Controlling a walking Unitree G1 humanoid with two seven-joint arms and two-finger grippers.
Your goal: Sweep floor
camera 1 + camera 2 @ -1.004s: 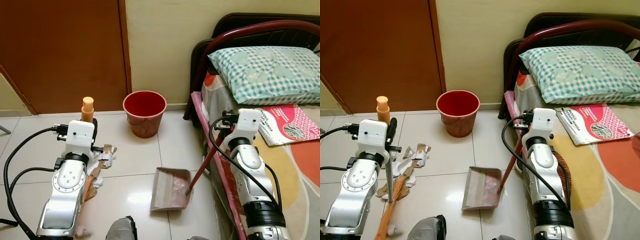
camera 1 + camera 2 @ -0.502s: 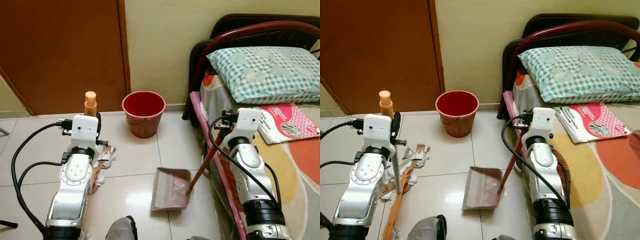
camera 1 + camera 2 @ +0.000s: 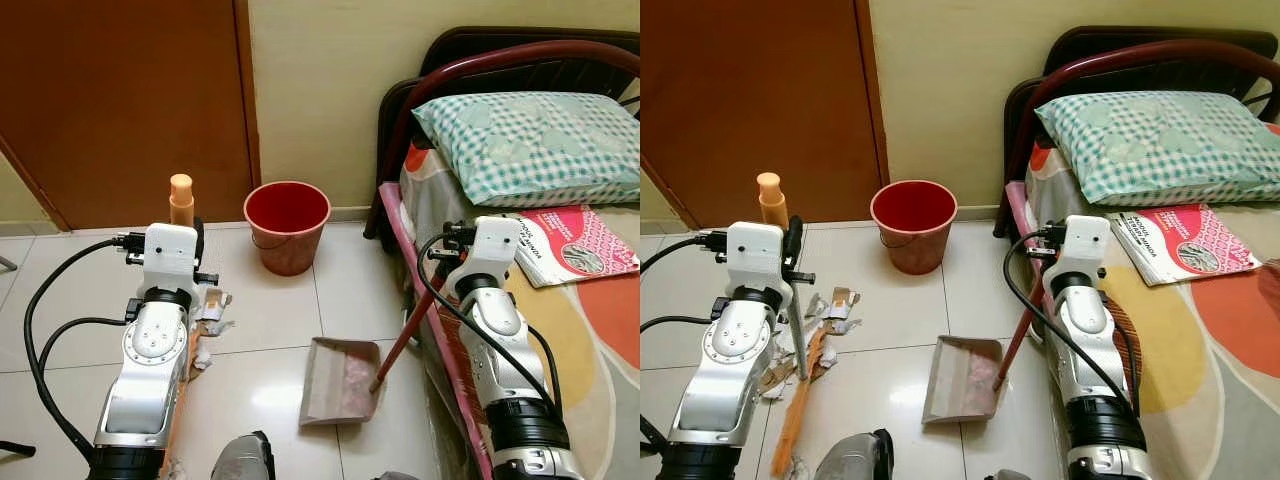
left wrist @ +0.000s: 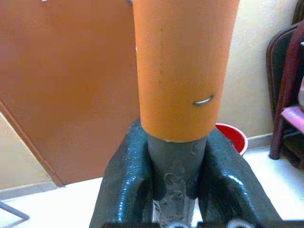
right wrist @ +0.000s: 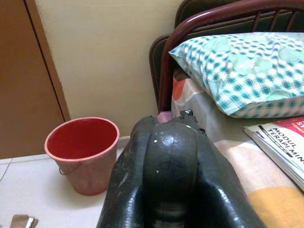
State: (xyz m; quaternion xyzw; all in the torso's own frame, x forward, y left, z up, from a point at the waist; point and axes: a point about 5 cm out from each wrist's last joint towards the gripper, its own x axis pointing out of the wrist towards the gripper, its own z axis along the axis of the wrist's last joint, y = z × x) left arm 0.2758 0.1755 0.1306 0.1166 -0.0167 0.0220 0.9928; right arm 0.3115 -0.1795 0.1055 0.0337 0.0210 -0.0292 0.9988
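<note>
Broom (image 3: 798,340) stands upright over torn paper scraps (image 3: 830,310) on the tiled floor (image 3: 890,300), left gripper (image 4: 175,161) fingers clamped on its grey shaft under the orange cap. Dustpan (image 3: 962,380) lies on the floor nearby; right gripper (image 5: 166,161) fingers closed around its red handle (image 3: 1015,335) beside the bed (image 3: 1200,330). Red bucket (image 3: 913,225) sits by the wall.
</note>
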